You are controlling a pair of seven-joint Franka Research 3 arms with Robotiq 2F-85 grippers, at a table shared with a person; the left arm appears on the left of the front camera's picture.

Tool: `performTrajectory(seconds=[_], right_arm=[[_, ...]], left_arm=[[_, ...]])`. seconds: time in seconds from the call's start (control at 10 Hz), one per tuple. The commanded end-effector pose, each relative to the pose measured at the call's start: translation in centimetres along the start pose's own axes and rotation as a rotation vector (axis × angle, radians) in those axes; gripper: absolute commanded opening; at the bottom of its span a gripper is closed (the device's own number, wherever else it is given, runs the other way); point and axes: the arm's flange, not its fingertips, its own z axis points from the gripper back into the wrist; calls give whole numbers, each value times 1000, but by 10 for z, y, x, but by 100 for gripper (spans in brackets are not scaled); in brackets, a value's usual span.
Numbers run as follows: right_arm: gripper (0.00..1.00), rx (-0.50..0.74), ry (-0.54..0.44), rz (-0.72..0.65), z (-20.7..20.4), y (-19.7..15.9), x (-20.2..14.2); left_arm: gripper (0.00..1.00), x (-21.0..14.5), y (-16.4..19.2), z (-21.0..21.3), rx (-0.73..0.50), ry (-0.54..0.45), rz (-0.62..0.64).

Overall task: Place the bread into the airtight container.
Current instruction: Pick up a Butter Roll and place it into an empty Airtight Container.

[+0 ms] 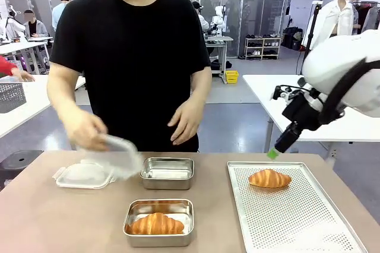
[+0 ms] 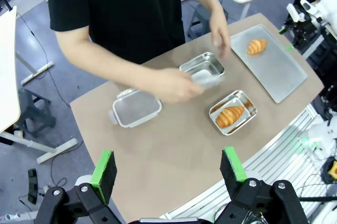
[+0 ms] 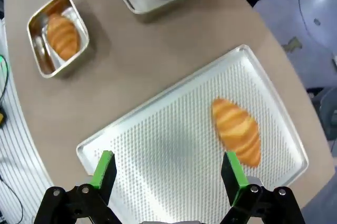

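One croissant, the bread, lies on the perforated metal tray at the right. My right gripper moves open above the tray; in the right wrist view its fingers frame the tray, with the bread just right of centre. An empty steel airtight container stands mid-table. A second container, nearer me, holds another croissant. My left gripper is open, high above the table, looking down on both containers.
The person stands at the far side, one hand holding a clear lid beside the empty container. Another clear lid lies flat at the left. Bare tabletop lies at the front left.
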Motion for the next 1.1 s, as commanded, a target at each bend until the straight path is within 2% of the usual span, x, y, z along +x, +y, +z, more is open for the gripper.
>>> performTrajectory(seconds=[0.0, 0.2, 0.3, 0.4, 0.5, 0.7, 0.8, 1.0], right_arm=[[100, 62, -101, 45, -13, -11, 31], [100, 90, -83, 90, -12, 0, 56], [100, 81, -116, 45, 0, -4, 42], [100, 79, -238, -25, 33, -10, 7], [100, 71, -403, -114, 75, -15, -47], [100, -4, -629, -250, 133, -7, -155], [100, -49, -710, -332, 147, 1, -206], [100, -61, -754, -495, 131, 5, -272]], left_arm=[[100, 1, 0, 0, -4, -2, -3], [100, 1, 0, 0, -4, -2, -3], [100, 1, 0, 0, -4, -2, -3], [100, 1, 0, 0, -4, -2, -3], [100, 1, 0, 0, -4, -2, -3], [100, 1, 0, 0, -4, -2, -3], [100, 1, 0, 0, -4, -2, -3], [100, 1, 0, 0, -4, -2, -3]])
